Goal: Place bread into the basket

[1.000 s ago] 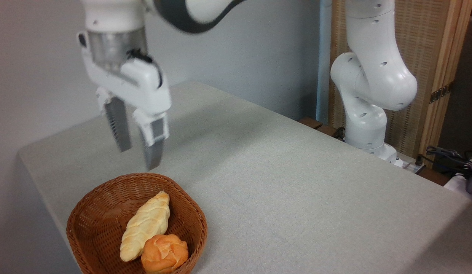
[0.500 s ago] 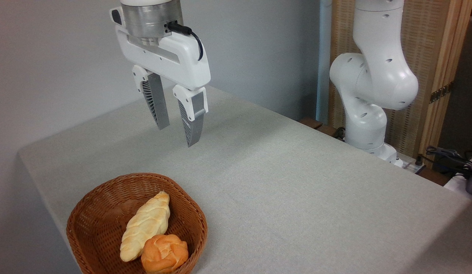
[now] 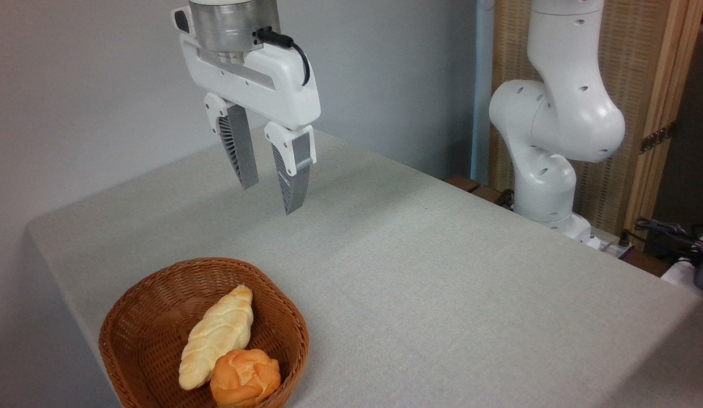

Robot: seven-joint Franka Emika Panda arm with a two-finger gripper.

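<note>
One long braided bread (image 3: 216,336) lies inside the basket (image 3: 137,309) touching a round bun (image 3: 245,377), gripper (image 3: 270,196) hanging empty with fingers parted well above; probably light, soft, glossy, best pinched mid-length across its width.

The pincer (image 3: 270,198) hangs in the air, pointing straight down, its two fingers (image 3: 241,156) spread apart and holding nothing. The white arm (image 3: 555,113) stands upright at right.
</note>
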